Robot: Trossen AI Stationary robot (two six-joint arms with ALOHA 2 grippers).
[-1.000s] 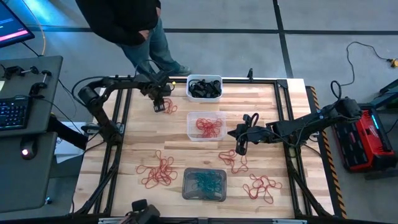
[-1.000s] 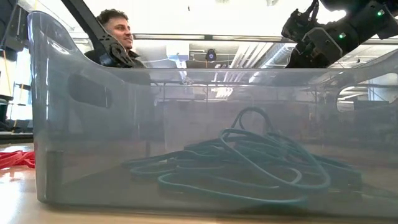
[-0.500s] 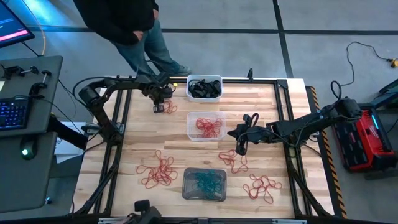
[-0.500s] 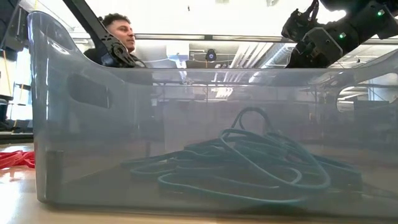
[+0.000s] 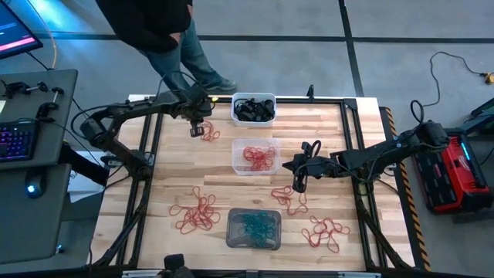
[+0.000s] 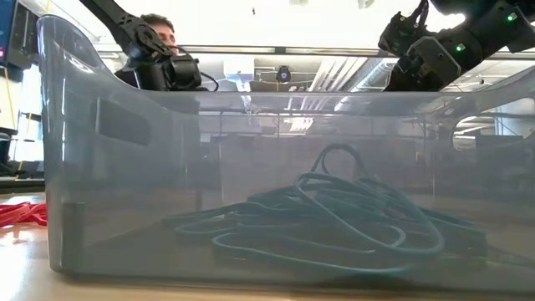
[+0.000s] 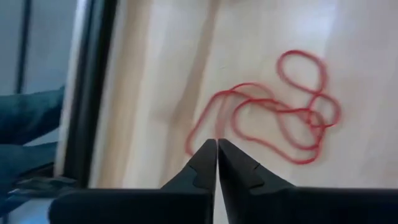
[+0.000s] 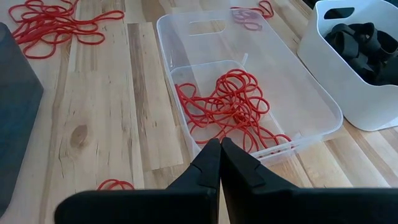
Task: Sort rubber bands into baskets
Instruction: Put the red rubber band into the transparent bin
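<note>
Tabletop [image 5: 154,185]; red bands [image 7: 273,112] beyond left end effector [image 7: 217,152]

This is a robotics lab or research workshop. A pale wooden table [image 5: 177,166] sits in a black metal frame [image 5: 150,147] on a grey concrete floor with dark seams. To the left stands a grey desk with a lit keyboard [image 5: 15,140] and a monitor [image 5: 15,35]. A red equipment case [image 5: 451,174] and trailing cables lie on the right. Beyond the table, the low view shows ceiling strip lights [image 6: 330,71] and an open industrial hall. A person [image 5: 158,31] stands at the far edge.
</note>
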